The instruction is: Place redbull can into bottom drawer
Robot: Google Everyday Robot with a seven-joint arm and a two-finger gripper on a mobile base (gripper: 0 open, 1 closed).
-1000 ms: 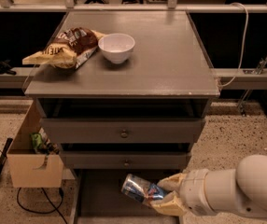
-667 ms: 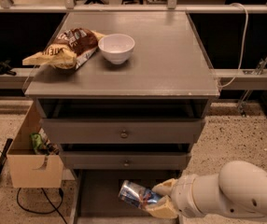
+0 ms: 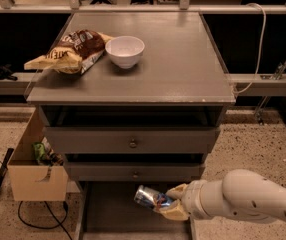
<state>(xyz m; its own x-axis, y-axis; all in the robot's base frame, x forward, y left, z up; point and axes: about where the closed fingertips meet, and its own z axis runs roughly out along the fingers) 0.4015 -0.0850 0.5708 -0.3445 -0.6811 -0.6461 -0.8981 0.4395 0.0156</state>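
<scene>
The redbull can [image 3: 149, 197], silver and blue, lies tilted on its side in my gripper [image 3: 169, 205]. The gripper is shut on the can's right end and holds it over the open bottom drawer [image 3: 108, 211], above the right half of its dark-grey floor. My white arm [image 3: 248, 199] reaches in from the lower right. The lower part of the drawer is cut off by the frame's edge.
A grey cabinet top [image 3: 183, 59] carries a white bowl [image 3: 125, 50] and a yellow-and-brown chip bag [image 3: 68, 51]. Two shut drawer fronts with knobs [image 3: 132, 143] [image 3: 135, 174] sit above the open drawer. A cardboard box [image 3: 33, 169] stands on the floor at the left.
My gripper has lowered the can toward the open drawer. The arm has reached further in from the right.
</scene>
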